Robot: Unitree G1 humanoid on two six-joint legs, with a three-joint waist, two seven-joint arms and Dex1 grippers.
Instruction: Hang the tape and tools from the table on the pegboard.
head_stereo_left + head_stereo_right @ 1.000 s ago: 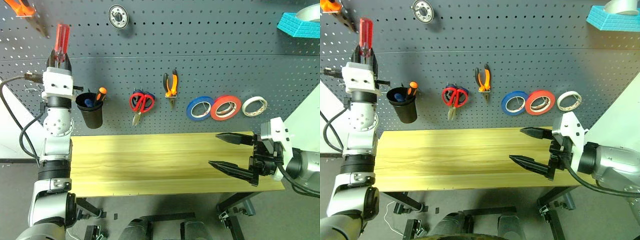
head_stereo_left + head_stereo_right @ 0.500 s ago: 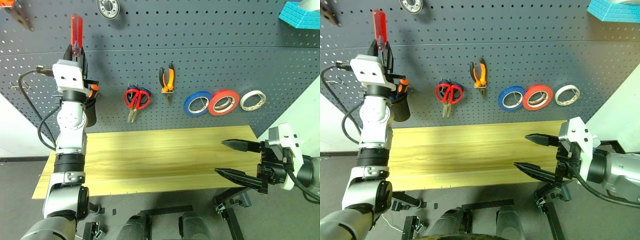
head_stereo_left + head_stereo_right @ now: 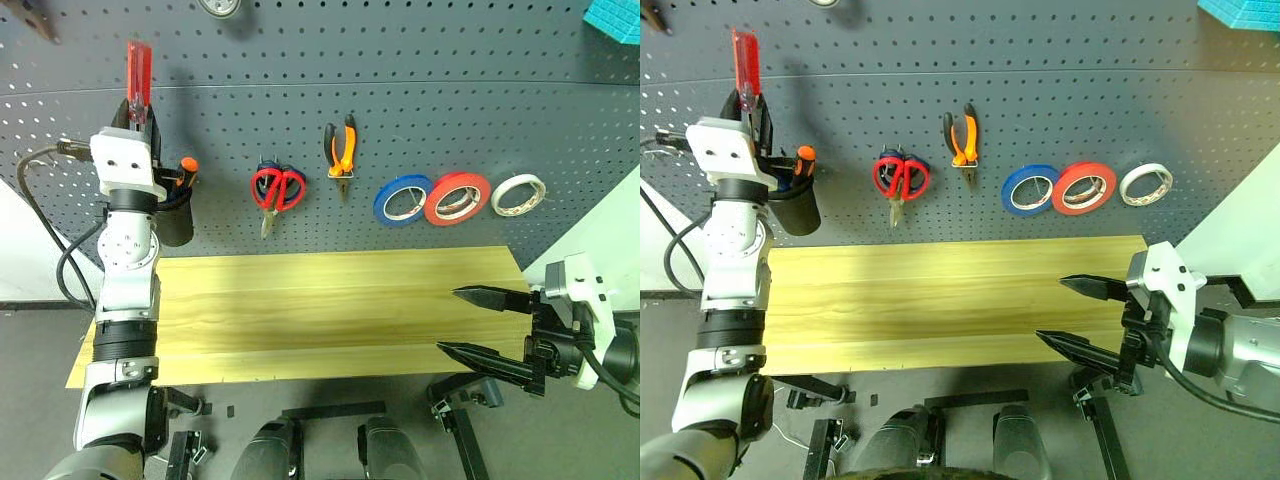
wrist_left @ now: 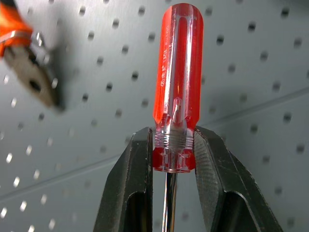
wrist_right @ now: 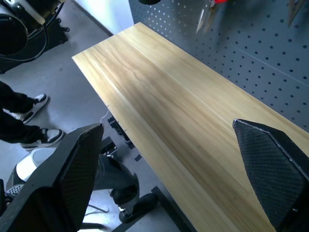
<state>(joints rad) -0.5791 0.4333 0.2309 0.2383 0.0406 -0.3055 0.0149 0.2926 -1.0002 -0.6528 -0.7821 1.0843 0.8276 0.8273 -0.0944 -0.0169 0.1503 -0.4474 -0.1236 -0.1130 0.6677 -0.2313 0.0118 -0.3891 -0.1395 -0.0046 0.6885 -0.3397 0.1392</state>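
The large dark grey perforated pegboard spans the back of the scene, and below it runs the long surface with its light yellowish wood-grain top. On the board hang, from the robot's left to right, a black cup with an orange-handled screwdriver in it, the red-handled scissors in front of a blue-handled pair, the small pliers with orange-and-black handles, then a blue tape roll, the thin flat red tape roll and a cream-white roll, the blue and red rolls overlapping.

The left tool is raised in front of the board beside the cup — its two black fingers are clenched on the collar end of the slim screwdriver with the translucent red handle, handle up, shaft down between the fingers.

The right tool hangs released near the right end of the surface, its pointed fingers spread wide and holding nothing.
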